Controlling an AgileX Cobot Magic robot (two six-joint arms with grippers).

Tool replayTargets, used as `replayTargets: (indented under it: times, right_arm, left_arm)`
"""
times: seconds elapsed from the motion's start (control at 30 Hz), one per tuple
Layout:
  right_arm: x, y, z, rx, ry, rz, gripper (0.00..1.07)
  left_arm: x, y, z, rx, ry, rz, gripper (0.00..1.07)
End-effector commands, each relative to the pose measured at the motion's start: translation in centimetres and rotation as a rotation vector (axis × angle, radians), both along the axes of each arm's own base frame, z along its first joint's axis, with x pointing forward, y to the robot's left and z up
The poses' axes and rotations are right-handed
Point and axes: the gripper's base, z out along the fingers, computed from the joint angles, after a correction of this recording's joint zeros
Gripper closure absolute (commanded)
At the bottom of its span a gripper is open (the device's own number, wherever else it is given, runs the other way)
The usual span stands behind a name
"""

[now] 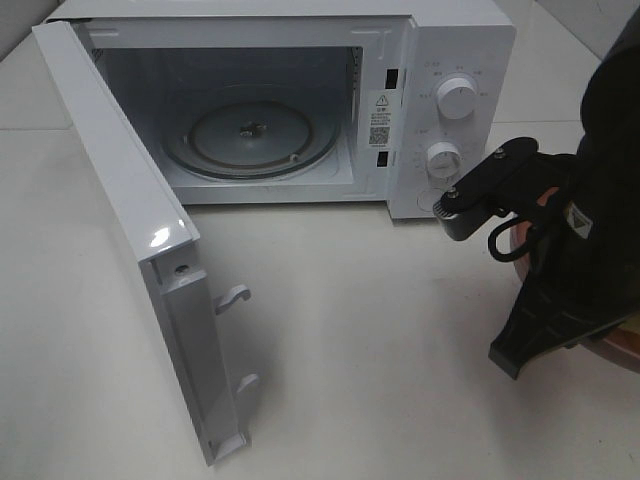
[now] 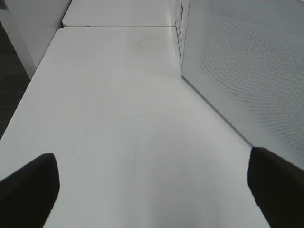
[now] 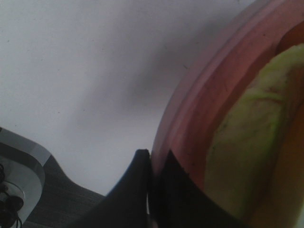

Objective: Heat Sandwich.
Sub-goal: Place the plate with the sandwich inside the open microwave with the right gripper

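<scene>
The sandwich (image 3: 247,142) shows its pale green filling in the right wrist view, lying on a round pink plate (image 3: 213,85). My right gripper (image 3: 151,175) is shut, its two dark fingers pinched together on the plate's rim. From the high camera the right arm (image 1: 580,220) covers most of the plate (image 1: 612,350) at the table's right edge, and the sandwich is hidden there. My left gripper (image 2: 152,190) is open, with nothing between its fingertips (image 2: 28,190). It hovers over bare table beside the microwave's perforated side wall (image 2: 247,61).
The white microwave (image 1: 450,60) stands at the back, its door (image 1: 120,200) swung wide toward the front left. The glass turntable (image 1: 250,135) inside carries nothing. Two knobs (image 1: 458,98) sit on its right panel, close to the right arm.
</scene>
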Motion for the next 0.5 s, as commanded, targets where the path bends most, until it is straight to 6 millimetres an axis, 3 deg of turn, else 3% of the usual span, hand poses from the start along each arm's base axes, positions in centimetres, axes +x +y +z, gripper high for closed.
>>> replayTargets:
  times: [0.03, 0.5]
  right_arm:
    - [-0.7, 0.5, 0.3, -0.026, -0.005, 0.082, 1.07]
    - [-3.5, 3.4, 1.0, -0.030, -0.005, 0.351, 1.06]
  left_arm:
    - [-0.4, 0.0, 0.0, -0.002, -0.031, 0.002, 0.05]
    - [-0.4, 0.0, 0.0, -0.002, -0.031, 0.002, 0.05]
